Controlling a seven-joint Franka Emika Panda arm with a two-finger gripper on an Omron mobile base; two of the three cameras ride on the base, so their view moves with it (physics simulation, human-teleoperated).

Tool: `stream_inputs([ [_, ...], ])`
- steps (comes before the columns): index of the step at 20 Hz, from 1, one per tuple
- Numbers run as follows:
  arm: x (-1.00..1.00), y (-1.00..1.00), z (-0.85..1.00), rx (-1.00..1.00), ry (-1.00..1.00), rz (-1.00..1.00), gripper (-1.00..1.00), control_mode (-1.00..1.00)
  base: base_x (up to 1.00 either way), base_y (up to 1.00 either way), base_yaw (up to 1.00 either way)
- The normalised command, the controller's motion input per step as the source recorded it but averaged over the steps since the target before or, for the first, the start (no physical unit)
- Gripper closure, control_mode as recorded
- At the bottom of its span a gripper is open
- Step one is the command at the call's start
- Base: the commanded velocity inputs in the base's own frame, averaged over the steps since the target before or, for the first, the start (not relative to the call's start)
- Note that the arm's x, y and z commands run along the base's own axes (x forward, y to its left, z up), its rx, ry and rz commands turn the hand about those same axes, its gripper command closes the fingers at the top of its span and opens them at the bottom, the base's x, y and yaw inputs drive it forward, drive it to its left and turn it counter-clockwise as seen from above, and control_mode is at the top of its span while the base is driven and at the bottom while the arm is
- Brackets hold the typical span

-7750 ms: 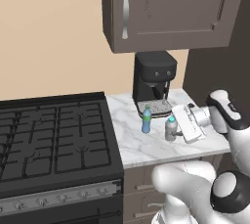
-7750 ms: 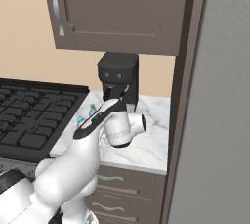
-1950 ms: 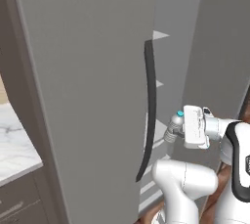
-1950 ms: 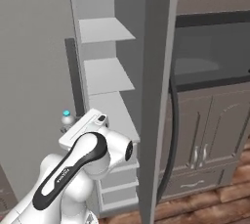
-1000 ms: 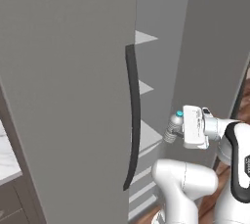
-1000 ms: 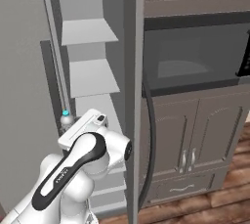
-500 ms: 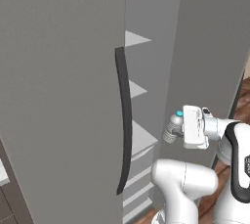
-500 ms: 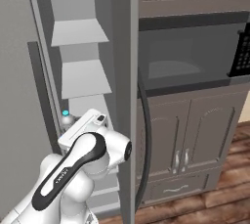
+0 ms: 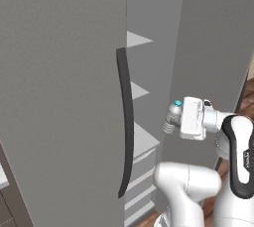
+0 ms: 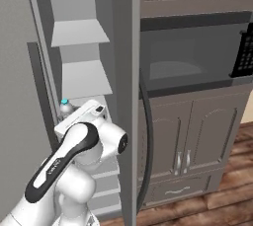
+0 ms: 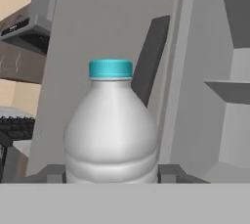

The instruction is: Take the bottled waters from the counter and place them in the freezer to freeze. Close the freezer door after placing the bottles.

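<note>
A: Where's the bottle [image 11: 111, 130]?
B: Clamped in the end effector [image 11: 111, 173], upright, in front of the open freezer [image 10: 74, 79], not yet on a shelf [image 10: 80, 33].
A: What's left?
B: Shelving it, presumably fetching the second bottle, then shutting the door [image 9: 59, 87].

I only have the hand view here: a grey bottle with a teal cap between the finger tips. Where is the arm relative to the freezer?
Observer: In the left base view the gripper holds the bottle in front of the open freezer, short of its shelves.
Operator: Is the door fully open?
Observer: It stands swung out; the right base view shows its edge and dark handle.
Operator: What's beside the freezer?
Observer: A built-in microwave over cabinet doors.
</note>
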Motion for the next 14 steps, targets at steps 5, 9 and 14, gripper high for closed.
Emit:
stream_inputs([
  [5,0.05,0.17,0.73,-0.02,-0.02,-0.14,1.0,-1.0,0.0,0.0,0.0],
  [9,0.06,0.0,0.76,0.0,-0.01,-0.12,1.0,-1.0,0.0,0.0,0.0],
  [14,0.28,0.0,0.79,0.0,0.0,-0.07,1.0,-1.0,0.0,0.0,0.0],
])
